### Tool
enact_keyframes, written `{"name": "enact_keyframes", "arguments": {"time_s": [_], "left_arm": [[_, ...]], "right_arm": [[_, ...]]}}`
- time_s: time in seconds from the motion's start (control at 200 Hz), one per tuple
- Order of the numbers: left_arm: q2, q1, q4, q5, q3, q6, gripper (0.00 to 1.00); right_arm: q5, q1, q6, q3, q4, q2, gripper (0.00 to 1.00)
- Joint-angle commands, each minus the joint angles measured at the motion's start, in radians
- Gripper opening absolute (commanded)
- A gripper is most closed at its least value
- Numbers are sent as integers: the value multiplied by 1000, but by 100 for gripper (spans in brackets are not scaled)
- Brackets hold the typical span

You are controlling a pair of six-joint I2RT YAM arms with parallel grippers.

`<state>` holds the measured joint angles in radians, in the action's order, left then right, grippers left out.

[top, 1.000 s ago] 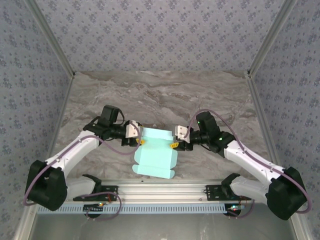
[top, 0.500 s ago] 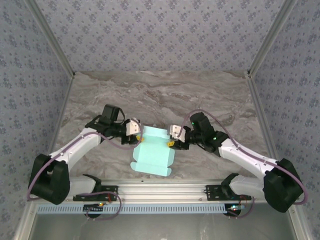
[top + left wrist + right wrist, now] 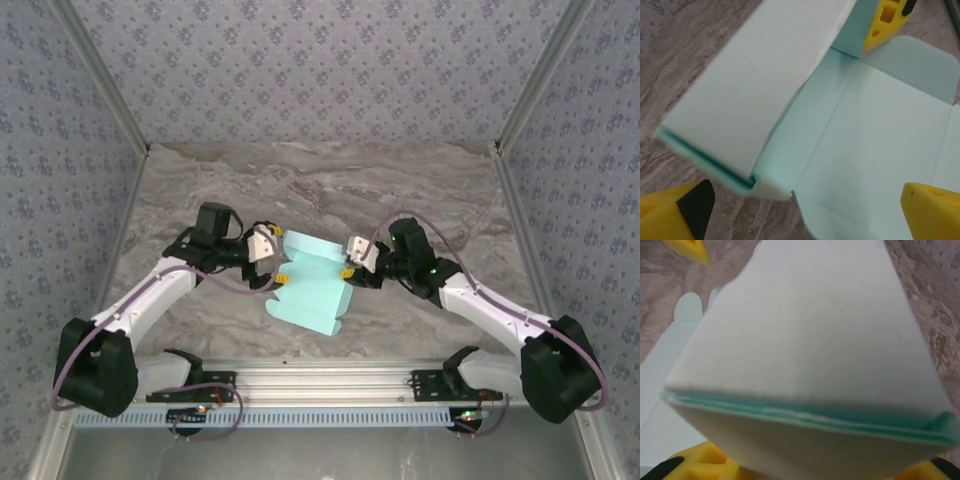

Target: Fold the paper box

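Observation:
The paper box is pale mint card held up above the marble table, its far strip folded up into a tube and its wide panel lying flat toward me. My right gripper is shut on the right end of that folded strip; in the right wrist view the doubled edge sits just above the yellow fingers. My left gripper stands open at the box's left end. Its yellow fingertips sit wide apart on either side of the box's corner, without touching it.
Patterned walls close in the table at the back and both sides. A metal rail with the arm bases runs along the near edge, just below the box's flat panel. Open marble lies beyond the box.
My left gripper has opened and let go of the box's left end. The right gripper keeps its hold, and the box has shifted and turned a little to the right.

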<state>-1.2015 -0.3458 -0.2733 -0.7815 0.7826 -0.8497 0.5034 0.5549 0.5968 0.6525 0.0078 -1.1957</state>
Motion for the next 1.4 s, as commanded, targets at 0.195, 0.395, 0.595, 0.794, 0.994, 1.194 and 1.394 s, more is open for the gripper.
{"name": "enact_keyframes", "arguments": {"time_s": [0.195,0.395,0.595,0.794,0.994,1.194,1.394], "left_arm": [[45,30,268,306,-16,511,99],[60,18,382,404,-98,749,99],[92,6,334,519,-116,872,97],[165,5,261,677,-98,1016,97],[211,7,73,826,-40,1324,96],[129,5,22,651,-27,1632,97],[91,0,-34,689,47,1659,97]], "right_arm": [[-148,-37,-182,34,134,-196,5],[-130,-60,-418,136,53,-261,7],[-110,-77,-847,171,85,-290,10],[-197,-42,-1446,109,228,-382,15],[-303,45,-1738,39,434,-431,19],[-395,88,-1818,33,449,-436,26],[-424,121,-1831,24,366,-418,52]]}}
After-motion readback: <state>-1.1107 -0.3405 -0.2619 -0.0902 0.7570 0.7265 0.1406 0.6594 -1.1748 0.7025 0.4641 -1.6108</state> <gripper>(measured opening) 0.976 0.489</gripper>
